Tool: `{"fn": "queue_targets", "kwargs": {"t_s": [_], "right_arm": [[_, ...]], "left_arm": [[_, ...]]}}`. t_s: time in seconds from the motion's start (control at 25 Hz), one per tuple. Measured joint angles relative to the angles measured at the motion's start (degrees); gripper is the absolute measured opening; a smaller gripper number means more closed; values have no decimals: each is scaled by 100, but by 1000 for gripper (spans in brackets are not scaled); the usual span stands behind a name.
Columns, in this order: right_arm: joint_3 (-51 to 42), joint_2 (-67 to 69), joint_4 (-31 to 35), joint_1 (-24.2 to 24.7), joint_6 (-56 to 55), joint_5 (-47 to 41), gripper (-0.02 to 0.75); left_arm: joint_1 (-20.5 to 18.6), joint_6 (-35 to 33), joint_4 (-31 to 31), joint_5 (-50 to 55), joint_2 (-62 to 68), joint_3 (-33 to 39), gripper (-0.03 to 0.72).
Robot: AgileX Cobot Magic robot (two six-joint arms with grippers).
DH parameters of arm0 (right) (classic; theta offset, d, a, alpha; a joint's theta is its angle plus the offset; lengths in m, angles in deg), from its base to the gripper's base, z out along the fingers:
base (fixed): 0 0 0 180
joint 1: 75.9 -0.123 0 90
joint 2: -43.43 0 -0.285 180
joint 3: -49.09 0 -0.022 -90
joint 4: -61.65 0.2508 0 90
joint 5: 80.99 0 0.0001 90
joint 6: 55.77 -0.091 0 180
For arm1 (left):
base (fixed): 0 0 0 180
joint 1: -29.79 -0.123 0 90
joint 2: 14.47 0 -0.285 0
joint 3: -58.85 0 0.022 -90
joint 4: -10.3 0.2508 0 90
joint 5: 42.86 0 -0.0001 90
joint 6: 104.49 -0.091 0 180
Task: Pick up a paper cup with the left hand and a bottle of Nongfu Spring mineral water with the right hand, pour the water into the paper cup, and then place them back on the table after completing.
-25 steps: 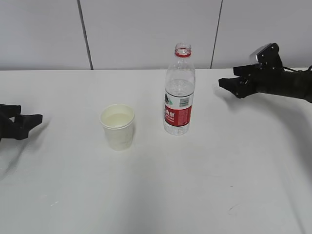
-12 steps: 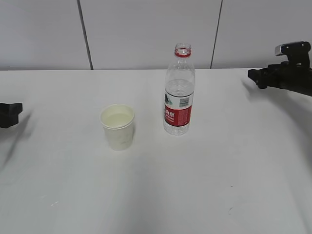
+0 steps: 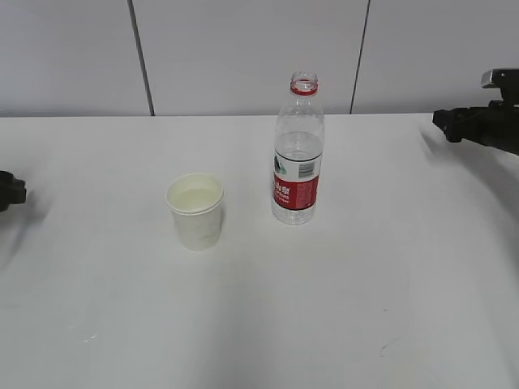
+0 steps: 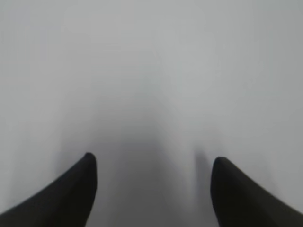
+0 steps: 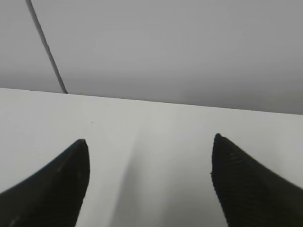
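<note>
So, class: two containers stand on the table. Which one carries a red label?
The bottle, the tall clear one standing right of the cup. The paper cup is short, plain white, with no label.

Only cup [image 3: 195, 211] and bottle [image 3: 298, 154] stand mid-table [image 3: 259, 324], gap between them; bare surface all round.

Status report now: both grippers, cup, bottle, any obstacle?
Left hand and right hand open, empty, at table edges. Paper cup holds liquid; bottle upright, uncapped, beside it. Nothing in the way.
</note>
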Motion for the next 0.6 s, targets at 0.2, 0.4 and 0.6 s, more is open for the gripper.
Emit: {"fn": "queue_targets", "kwargs": {"t_s": [0.2, 0.4, 0.6], "right_arm": [[0, 0, 33, 0, -198, -3, 591], [23, 0, 38, 0, -361, -337, 591], [235, -31, -544, 0, -1222, -1216, 591]], "left_arm": [[346, 0, -87, 2109, -331, -752, 464], [701, -55, -734, 4655, -413, -1623, 463], [783, -258, -864, 5472, -419, -1760, 463]]}}
